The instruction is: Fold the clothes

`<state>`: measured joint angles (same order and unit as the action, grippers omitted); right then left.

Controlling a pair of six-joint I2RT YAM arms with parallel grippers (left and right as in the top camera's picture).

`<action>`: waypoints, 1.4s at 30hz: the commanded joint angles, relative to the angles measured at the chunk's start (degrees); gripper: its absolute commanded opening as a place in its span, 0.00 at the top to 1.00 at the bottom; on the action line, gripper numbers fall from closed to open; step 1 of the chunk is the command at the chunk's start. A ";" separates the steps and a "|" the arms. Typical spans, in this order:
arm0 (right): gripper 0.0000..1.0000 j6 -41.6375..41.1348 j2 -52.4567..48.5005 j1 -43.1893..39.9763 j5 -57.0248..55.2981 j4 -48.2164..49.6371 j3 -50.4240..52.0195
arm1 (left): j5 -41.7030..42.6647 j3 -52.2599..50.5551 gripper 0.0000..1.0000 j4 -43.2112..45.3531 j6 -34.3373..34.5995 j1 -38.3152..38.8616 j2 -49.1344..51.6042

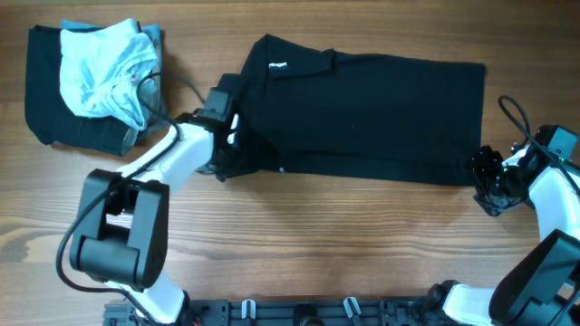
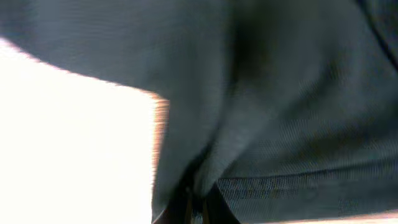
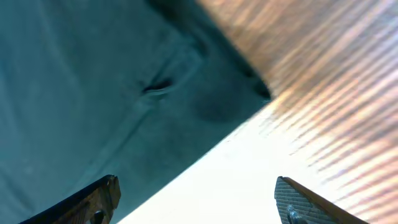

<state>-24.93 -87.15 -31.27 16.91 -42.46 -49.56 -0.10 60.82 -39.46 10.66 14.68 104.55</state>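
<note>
A black polo shirt [image 1: 362, 113] lies spread across the middle of the wooden table, collar end to the left. My left gripper [image 1: 227, 149] is at the shirt's lower left corner and is shut on a pinch of its fabric; the left wrist view is filled with dark cloth [image 2: 280, 112] bunched between the fingers [image 2: 198, 208]. My right gripper [image 1: 485, 181] is open at the shirt's lower right corner. In the right wrist view its fingers [image 3: 196, 199] spread wide over the shirt's corner [image 3: 124, 93] and hold nothing.
A pile of clothes sits at the back left: a light blue garment [image 1: 104, 68] on top of a folded black one [image 1: 45, 86]. The arm bases [image 1: 299, 312] stand along the front edge. Bare wood [image 1: 344, 244] lies in front of the shirt.
</note>
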 commanded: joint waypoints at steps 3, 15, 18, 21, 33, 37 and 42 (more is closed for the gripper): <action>0.15 0.72 -2.67 0.24 -4.90 3.13 4.22 | -3.82 0.07 0.96 -2.03 1.79 -5.77 -1.49; 0.56 6.25 -6.23 0.31 4.02 10.49 7.72 | -2.32 0.07 0.96 -2.45 1.75 -6.27 -4.39; 0.33 6.67 -6.16 0.28 2.67 10.25 7.45 | -2.32 0.07 0.96 -4.00 1.75 -6.27 -4.72; 0.28 5.27 -5.25 -0.20 -0.52 7.74 6.10 | -2.36 0.07 0.93 -5.86 1.70 -6.27 -5.60; 0.29 6.01 4.57 -0.33 2.78 0.09 0.09 | 0.98 1.20 0.46 -6.38 1.75 -6.27 -10.40; 0.44 9.92 4.11 0.46 10.80 2.69 0.17 | 7.50 1.46 0.73 -4.76 1.73 -6.27 -10.49; 0.33 9.16 1.57 3.63 8.35 4.85 0.17 | 11.17 1.46 0.69 -3.23 1.73 -6.27 -10.49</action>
<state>-16.47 -83.40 -29.82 23.73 -38.83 -48.42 5.85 61.06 -43.29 12.51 8.56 95.33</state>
